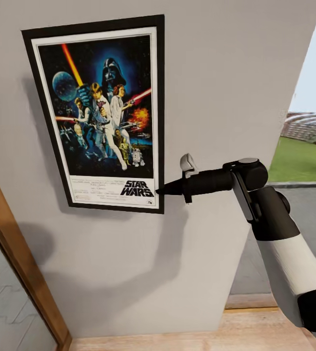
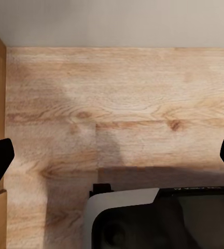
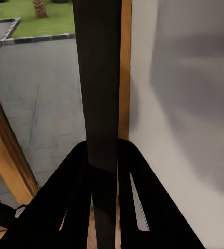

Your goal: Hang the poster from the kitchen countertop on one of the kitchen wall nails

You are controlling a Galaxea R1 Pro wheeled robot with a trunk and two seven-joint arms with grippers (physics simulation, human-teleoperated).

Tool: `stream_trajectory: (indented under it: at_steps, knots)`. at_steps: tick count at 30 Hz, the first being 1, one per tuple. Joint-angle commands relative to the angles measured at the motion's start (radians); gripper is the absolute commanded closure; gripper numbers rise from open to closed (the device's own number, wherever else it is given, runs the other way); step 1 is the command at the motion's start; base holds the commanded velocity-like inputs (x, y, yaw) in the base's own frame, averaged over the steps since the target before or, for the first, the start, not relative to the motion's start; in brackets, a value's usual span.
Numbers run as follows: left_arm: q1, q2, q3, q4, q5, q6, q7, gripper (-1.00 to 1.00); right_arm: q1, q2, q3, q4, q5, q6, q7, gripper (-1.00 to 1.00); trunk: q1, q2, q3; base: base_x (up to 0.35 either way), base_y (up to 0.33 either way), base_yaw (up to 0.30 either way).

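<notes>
Our right gripper [image 1: 162, 190] pinches the black-framed Star Wars poster [image 1: 99, 109] at its lower corner against the pale grey wall [image 1: 216, 73]; we'd release gently.

Left gripper [image 2: 112, 155]: wide open, empty.

Star Wars poster [image 1: 102, 114], black-framed with white border, hangs slightly tilted against a pale grey wall, its lower right edge pinched by the right gripper [image 1: 161, 191]; the nail apparently hidden behind.

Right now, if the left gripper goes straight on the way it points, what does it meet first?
Most likely the light wooden floor. The left wrist view looks along the open jaws straight onto its planks, with nothing between. Part of the robot's own white and dark body shows nearer the camera, but whether it crosses the line is unclear.
</notes>
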Motion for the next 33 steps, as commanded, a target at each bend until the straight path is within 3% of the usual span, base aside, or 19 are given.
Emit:
stream_trajectory:
  at_steps: [1,25,33]
  knots:
    - [0.000,-0.001,0.006,-0.001,-0.003,-0.001,-0.007,-1.00,-0.001,-0.001,0.001,0.000,-0.008,0.013,0.000,1.00,0.001,-0.002,-0.001,0.253,0.000,0.000]
    - [0.000,-0.001,0.006,-0.001,-0.003,-0.001,-0.007,-1.00,-0.001,-0.002,0.003,0.000,-0.008,0.013,0.000,1.00,0.001,-0.002,-0.001,0.026,0.000,0.000]
    - [0.000,-0.001,0.006,-0.001,-0.003,-0.001,-0.008,-1.00,-0.001,-0.001,0.003,0.000,-0.008,0.013,0.000,1.00,0.001,-0.002,-0.001,0.165,0.000,0.000]
